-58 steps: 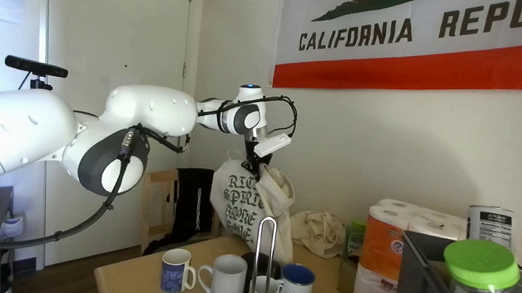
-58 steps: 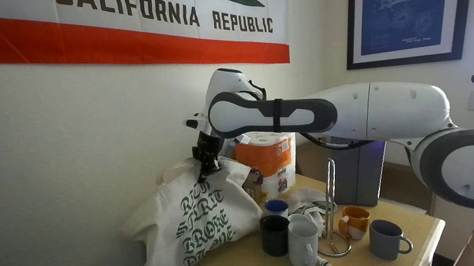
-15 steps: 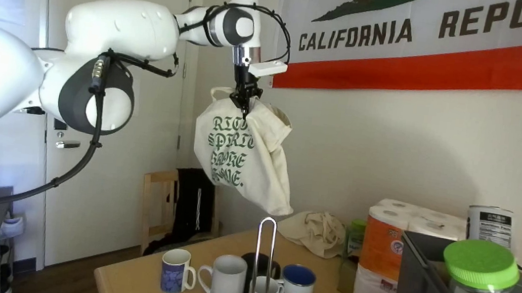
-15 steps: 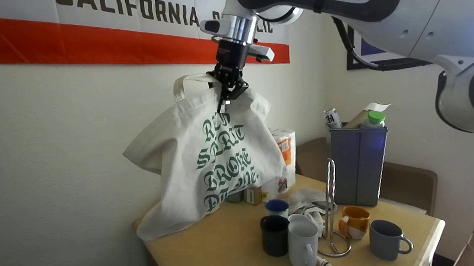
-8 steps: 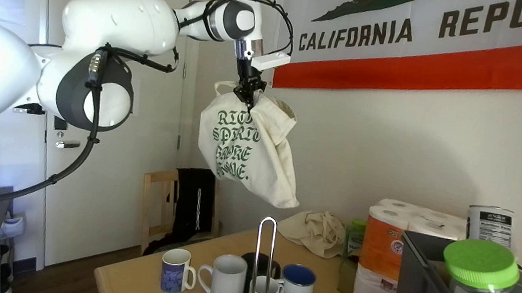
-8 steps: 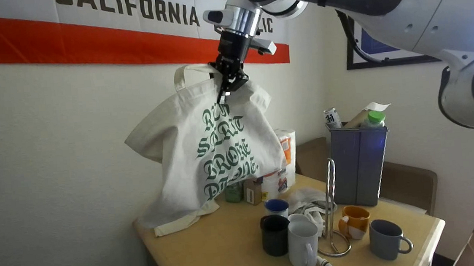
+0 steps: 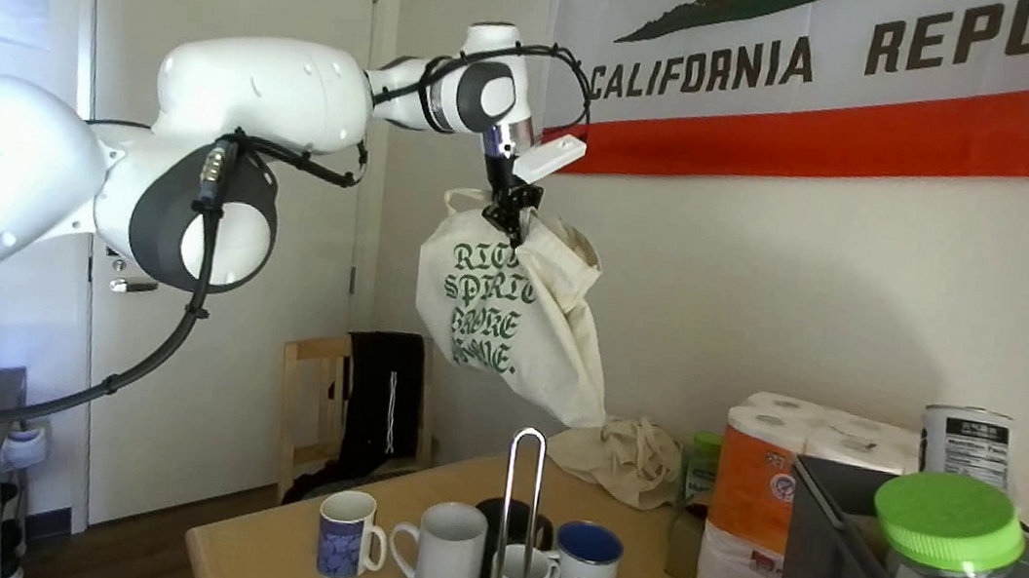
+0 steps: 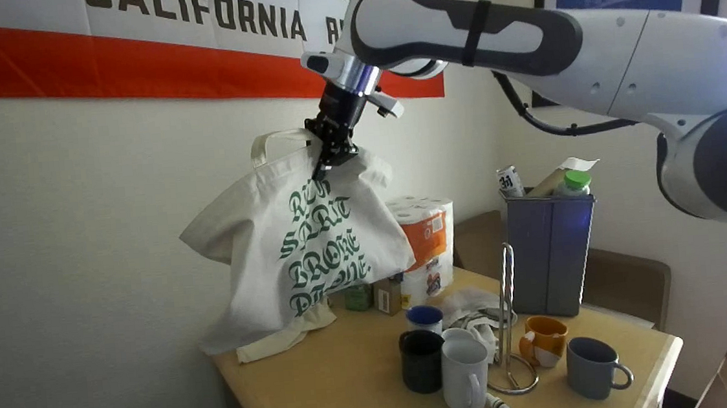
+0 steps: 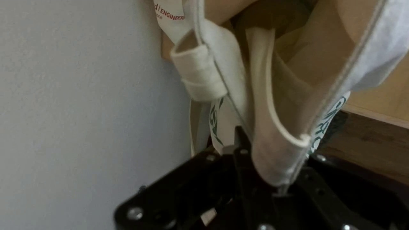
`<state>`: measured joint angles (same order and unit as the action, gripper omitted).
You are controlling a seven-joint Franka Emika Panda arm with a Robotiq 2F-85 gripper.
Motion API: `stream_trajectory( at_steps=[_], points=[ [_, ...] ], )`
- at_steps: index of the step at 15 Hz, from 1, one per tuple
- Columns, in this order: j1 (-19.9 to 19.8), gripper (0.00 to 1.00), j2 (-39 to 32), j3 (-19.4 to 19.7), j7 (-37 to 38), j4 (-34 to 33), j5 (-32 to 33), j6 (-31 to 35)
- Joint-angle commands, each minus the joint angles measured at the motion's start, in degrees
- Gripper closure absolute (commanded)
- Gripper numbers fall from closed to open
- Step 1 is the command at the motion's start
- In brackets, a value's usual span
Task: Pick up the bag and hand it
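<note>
While that black two-fingered hand pinches its rim, the cream canvas bag hangs mouth-up, long axis aslant

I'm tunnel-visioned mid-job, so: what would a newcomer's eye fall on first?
First, the green-lettered cream bag, hanging from the gripper near mid-picture in both exterior views. Next, the red-striped California flag, high on the wall. Then the mugs, gathered on the table.
</note>
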<state>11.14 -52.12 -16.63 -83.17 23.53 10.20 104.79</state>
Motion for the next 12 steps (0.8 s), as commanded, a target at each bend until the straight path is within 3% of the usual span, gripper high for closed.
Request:
stream_trajectory(
  at_steps=[1,2,7,8,9,12],
  points=[
    [2.0,0.98,-4.4,4.3,-0.4,-5.6,-2.6,6.5],
    [0.2,0.98,-2.7,1.3,0.8,-0.1,-0.2,10.5],
    [0.0,0.98,-6.9,2.7,1.1,0.3,0.6,17.9],
    [1.5,0.98,-10.4,6.2,0.3,-5.1,-2.2,16.4],
    [0.0,0.98,-8.3,3.9,1.3,0.5,0.0,19.0],
    [-0.4,0.98,-10.2,4.5,1.2,0.8,-0.1,20.1]
  ],
)
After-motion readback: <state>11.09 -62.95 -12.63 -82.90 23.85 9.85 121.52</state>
